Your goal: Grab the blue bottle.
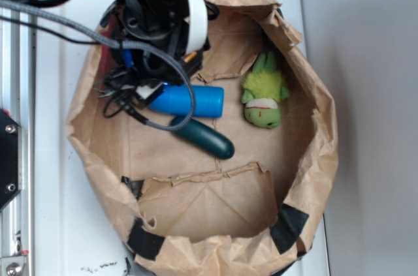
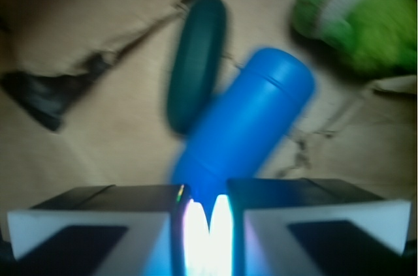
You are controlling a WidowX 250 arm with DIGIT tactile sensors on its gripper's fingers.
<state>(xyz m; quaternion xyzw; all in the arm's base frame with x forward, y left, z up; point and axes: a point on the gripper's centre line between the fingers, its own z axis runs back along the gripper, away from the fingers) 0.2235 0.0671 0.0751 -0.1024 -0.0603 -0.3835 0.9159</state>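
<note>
Pincer [image 2: 206, 214] above blue bottle [image 2: 251, 122]

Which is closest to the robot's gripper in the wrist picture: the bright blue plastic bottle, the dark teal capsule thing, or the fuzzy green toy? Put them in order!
1. Bright blue plastic bottle: its narrow end sits just beneath the gripper fingers.
2. Dark teal capsule-shaped object: just beyond, to the left.
3. Fuzzy green plush toy: farthest, upper right.

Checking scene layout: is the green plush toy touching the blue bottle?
No, the exterior view shows bare brown paper between the green plush toy and the blue bottle.
</note>
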